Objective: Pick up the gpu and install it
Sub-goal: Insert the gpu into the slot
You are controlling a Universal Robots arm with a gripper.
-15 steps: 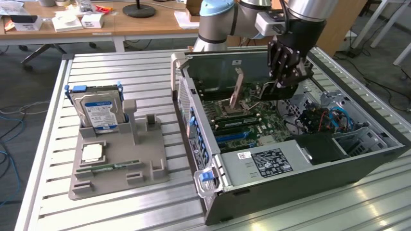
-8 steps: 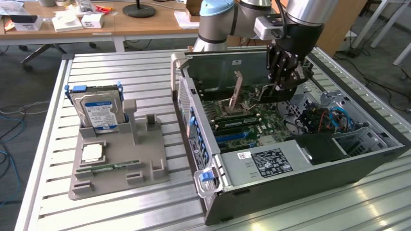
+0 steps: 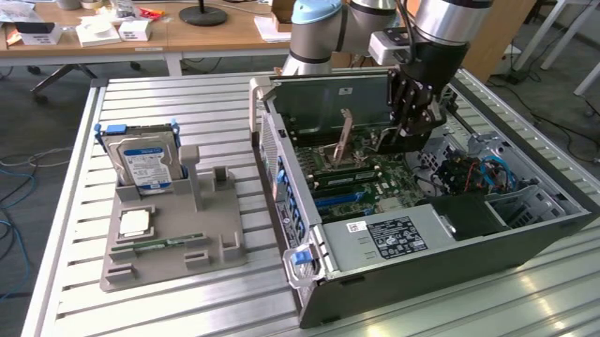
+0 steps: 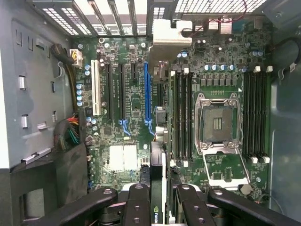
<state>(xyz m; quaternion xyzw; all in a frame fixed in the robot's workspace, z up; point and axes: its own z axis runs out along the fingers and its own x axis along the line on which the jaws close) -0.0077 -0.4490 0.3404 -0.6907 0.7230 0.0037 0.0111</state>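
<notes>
The gripper (image 4: 157, 209) is closed on the gpu (image 4: 158, 160). The card is held on edge between the fingers, over the board (image 4: 131, 101) inside the case (image 3: 450, 246). The install step is judged to be in hand, as the card is seen just beside the blue slot (image 4: 147, 89). Exact alignment with the slot and a straight push down are called for. The arm is reached down into the case, with the gripper pointed at the board.
</notes>
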